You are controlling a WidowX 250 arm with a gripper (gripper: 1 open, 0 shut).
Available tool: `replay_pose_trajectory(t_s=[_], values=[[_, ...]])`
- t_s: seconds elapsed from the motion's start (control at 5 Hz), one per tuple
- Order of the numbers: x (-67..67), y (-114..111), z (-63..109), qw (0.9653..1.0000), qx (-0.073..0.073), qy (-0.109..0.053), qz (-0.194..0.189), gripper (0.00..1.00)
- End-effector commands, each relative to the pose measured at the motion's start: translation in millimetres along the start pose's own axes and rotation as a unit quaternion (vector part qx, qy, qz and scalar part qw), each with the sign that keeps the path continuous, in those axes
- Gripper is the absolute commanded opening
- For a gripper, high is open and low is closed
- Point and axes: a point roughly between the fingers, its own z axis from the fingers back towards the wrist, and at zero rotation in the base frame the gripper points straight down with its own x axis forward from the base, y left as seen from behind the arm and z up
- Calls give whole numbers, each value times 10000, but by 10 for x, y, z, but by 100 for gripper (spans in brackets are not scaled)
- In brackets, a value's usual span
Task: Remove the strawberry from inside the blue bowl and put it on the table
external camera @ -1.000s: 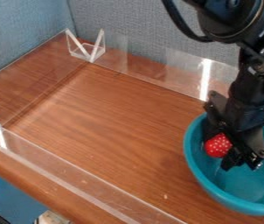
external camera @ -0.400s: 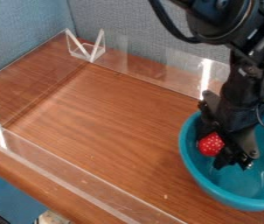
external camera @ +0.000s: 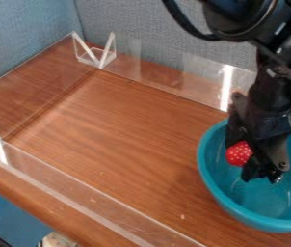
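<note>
A: What's the setting?

B: A grey-blue fabric wall behind, and in front of it a reddish-brown wood-grain tabletop [external camera: 91, 116] with a glossy finish. Low clear acrylic walls [external camera: 148, 68] run along its edges.

A: Any containers?

B: One, the bowl [external camera: 225, 193], deep and teal-blue, at the near right. Its right side is cut off by the edge of the picture. The inside is smooth and shiny.

A: What's in it?

B: The black arm reaches down into it from the upper right, with the pincer [external camera: 253, 164] pointing almost straight down inside the rim. The strawberry [external camera: 240, 152] sits at the pincer's left side, over the bowl's left inner wall, bright red and much smaller than the bowl. Nothing else shows in the bowl.

A: Is the berry gripped?

B: It looks so. The pincer is partly closed, with the strawberry pressed against the dark fingers and seemingly clear of the bowl's floor. The far finger is hidden, so I can't see both contact points.

A: So where's the berry relative to the tabletop?

B: Within the bowl's outline, not on the wood.

A: Any brands, labels or writing?

B: None that can be read. The bowl is plain and the arm is too dark to show any lettering.
</note>
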Motion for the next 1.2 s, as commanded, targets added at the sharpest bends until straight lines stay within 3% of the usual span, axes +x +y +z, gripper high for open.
replay_pose_trajectory(t_s=[0.0, 0.4, 0.6, 1.0], values=[[40, 124, 334, 9991, 177, -353, 127, 0], [-24, 255, 403, 9987, 203, -435, -141, 0], [-52, 279, 463, 9984, 364, -396, 188, 0], [-76, 197, 372, 9958, 489, -303, 719, 0]])
